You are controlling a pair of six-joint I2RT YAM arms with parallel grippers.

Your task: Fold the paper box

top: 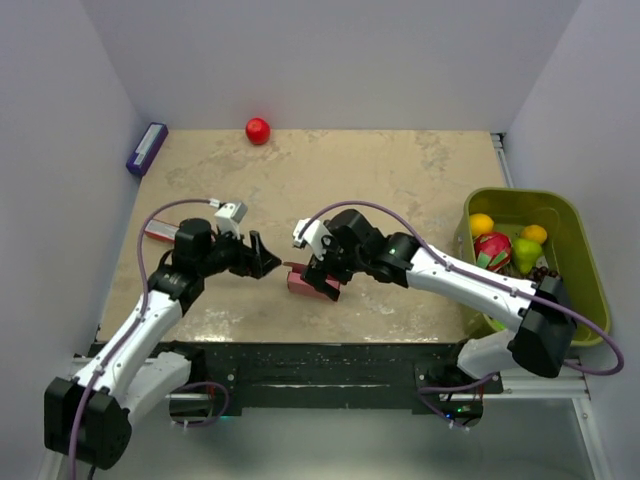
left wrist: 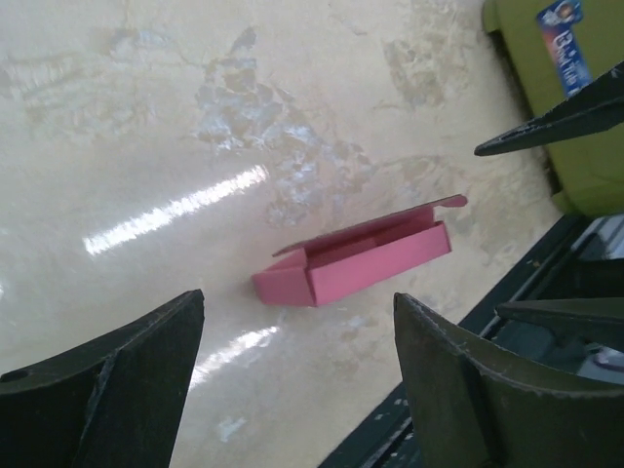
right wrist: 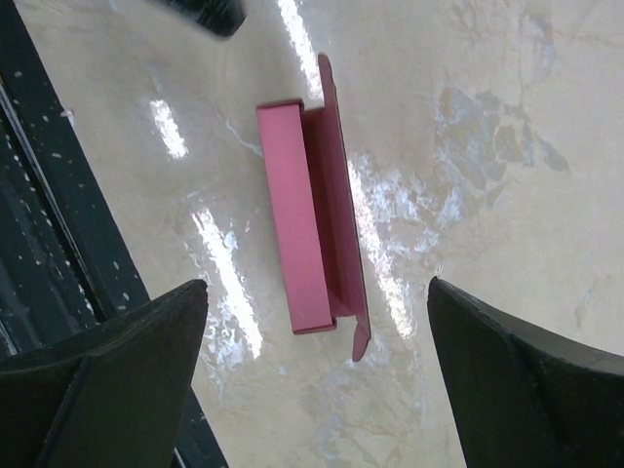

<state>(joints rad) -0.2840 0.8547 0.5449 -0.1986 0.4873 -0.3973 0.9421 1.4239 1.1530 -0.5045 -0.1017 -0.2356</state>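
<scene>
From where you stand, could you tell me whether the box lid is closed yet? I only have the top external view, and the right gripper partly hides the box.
Observer: Not yet. In the right wrist view the paper box lies on the table with its lid raised along one long side.
Operator: Thank you. Is the right gripper holding it?
Observer: No. The right gripper is open above the box, and its fingers are not touching the card.
Operator: And the left one?
Observer: The left gripper is open too. In its wrist view the box lies ahead of it, untouched.
</scene>
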